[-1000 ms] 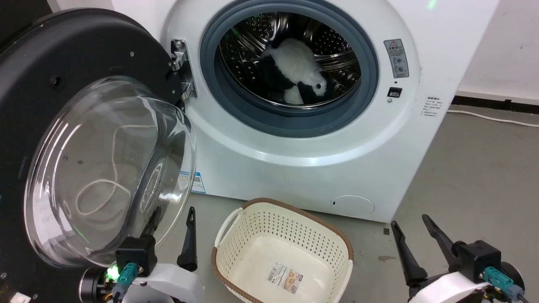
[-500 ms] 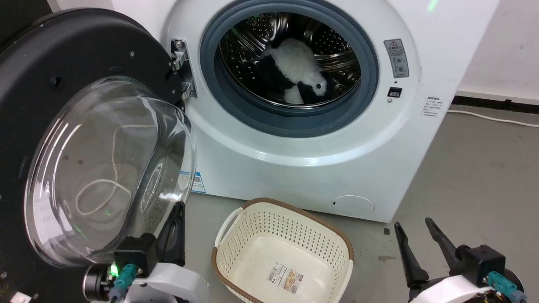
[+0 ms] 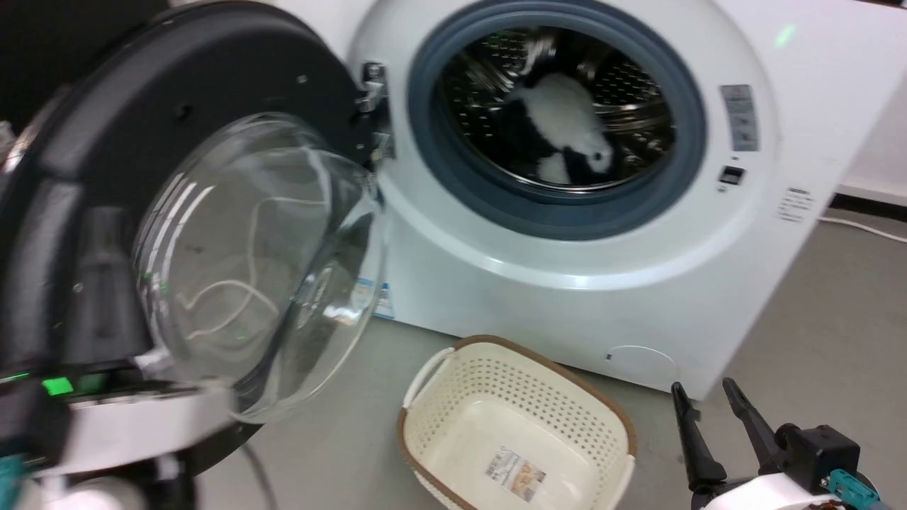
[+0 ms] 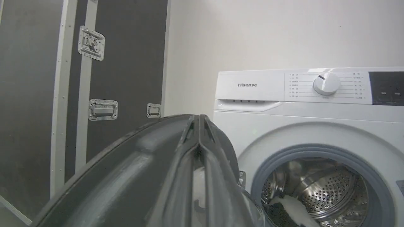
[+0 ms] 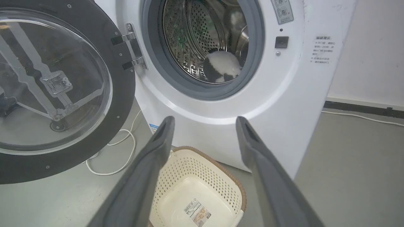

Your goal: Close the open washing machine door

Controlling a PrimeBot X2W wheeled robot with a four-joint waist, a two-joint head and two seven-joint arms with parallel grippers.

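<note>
The washing machine (image 3: 567,283) is white with its steel drum exposed. Its door (image 3: 212,71) stands swung open to the left, black-rimmed with a bulging glass bowl (image 3: 262,262). In the left wrist view my left gripper (image 4: 199,123) is shut with nothing in it. It points up along the door's free edge (image 4: 126,164), and the machine (image 4: 268,94) lies beyond. My left forearm (image 3: 120,425) is a pale blur by the door's lower rim. My right gripper (image 3: 701,386) is open and empty, low at the right, and apart from the machine. In the right wrist view the right gripper (image 5: 205,121) faces the machine's front (image 5: 284,94) and the door (image 5: 121,94).
A black-and-white plush toy (image 3: 567,120) lies in the drum. A cream perforated basket (image 3: 496,375) stands on the grey floor in front of the machine. A white cable (image 5: 126,148) loops on the floor under the door. A black case with metal latches (image 4: 126,63) stands behind the door.
The head camera has swung left, shifting the whole picture right. My left gripper has gone from open to shut and moved from under the glass bowl out to the door's free edge.
</note>
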